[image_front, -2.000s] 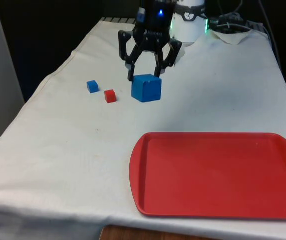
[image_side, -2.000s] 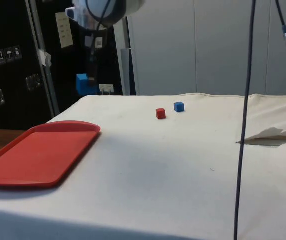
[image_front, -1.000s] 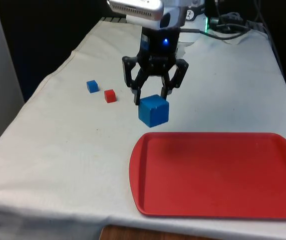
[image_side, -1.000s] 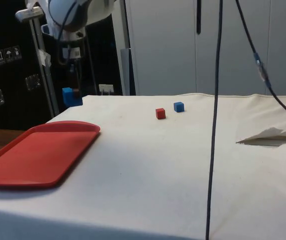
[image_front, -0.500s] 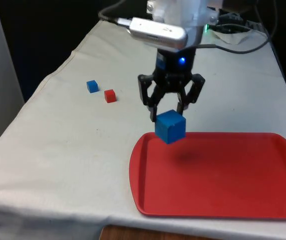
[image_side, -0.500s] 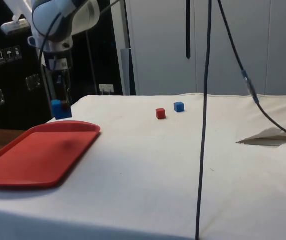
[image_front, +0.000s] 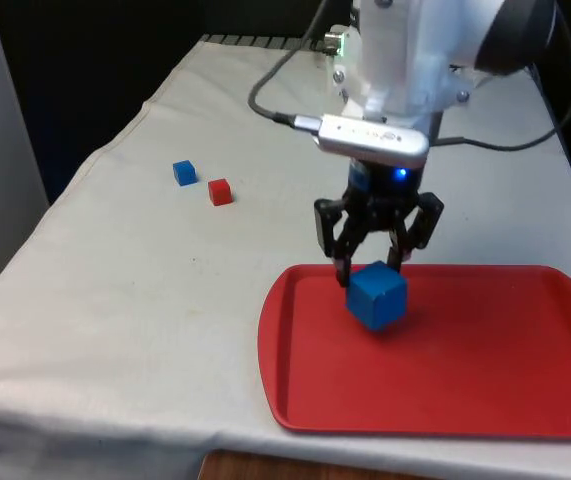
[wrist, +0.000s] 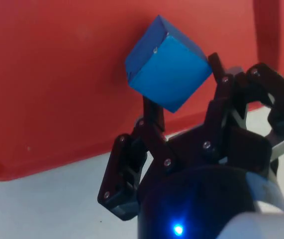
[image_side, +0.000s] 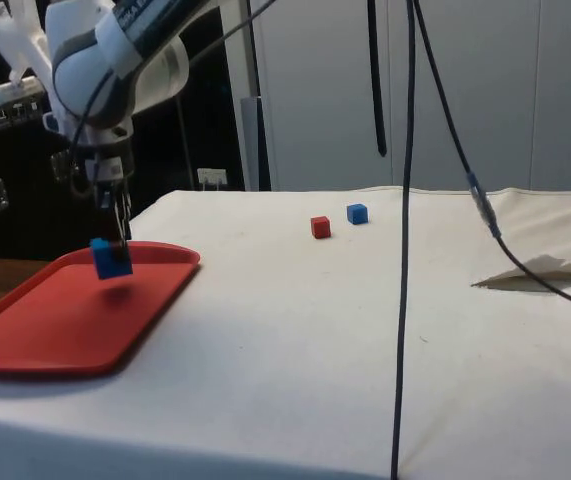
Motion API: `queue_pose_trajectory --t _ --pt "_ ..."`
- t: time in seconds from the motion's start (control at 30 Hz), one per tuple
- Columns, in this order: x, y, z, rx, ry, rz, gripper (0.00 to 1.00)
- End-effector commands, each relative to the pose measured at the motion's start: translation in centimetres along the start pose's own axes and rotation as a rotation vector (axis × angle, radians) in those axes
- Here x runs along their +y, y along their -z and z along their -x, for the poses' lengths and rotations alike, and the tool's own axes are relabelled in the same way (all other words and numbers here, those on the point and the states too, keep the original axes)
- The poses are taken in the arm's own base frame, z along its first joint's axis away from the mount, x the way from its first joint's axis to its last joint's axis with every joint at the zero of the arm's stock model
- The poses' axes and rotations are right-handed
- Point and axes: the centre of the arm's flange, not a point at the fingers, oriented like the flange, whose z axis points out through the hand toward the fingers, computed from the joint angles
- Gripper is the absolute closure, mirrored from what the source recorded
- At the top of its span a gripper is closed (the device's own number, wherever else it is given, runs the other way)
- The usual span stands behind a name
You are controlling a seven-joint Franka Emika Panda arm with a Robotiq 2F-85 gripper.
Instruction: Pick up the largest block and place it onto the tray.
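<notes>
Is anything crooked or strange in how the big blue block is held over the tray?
Yes. The large blue block sits tilted in the gripper, pinched near one corner rather than square between the fingers, and hangs above the red tray. The small blue block and red block lie undisturbed on the cloth.

Table (image_front: 145, 300), white cloth: red tray (image_front: 525, 400), small blue cube (image_front: 184, 172), red cube (image_front: 220, 191).

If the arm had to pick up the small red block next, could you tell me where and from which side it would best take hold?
Probably from straight above, closing on two opposite side faces. The small red block is a cube lying flat on the white cloth. The small blue block sits apart from it towards the front view's left, so I would choose the pair of faces not turned towards that neighbour.
</notes>
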Motion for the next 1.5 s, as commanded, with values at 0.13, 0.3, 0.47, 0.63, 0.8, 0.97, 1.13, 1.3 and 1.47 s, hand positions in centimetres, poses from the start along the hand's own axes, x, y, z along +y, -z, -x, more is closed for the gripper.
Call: queue_pose_trajectory --t 0.13,0.3,0.47,0.63,0.8,0.97,1.13,1.3,1.47 --pt "-0.6 -0.8 -0.5 0.001 0.002 0.001 0.89" --pt "-1.1 -0.9 -1.0 0.004 0.001 0.004 0.89" --pt "-1.5 -1.1 -1.2 0.002 0.005 0.005 0.89" --pt "-2.0 -1.8 -1.4 0.000 0.007 0.003 0.89" --pt "-2.5 -2.2 -1.7 -0.002 0.009 0.006 0.89" --pt "-2.6 -2.1 -1.8 -0.006 0.012 0.015 0.80" --pt "-2.7 -2.0 -1.9 -0.006 0.015 0.020 0.43" --pt "-2.8 -2.0 -1.9 -0.008 0.015 0.022 0.00" --pt "-2.8 -2.0 -1.9 -0.008 0.015 0.023 0.00"
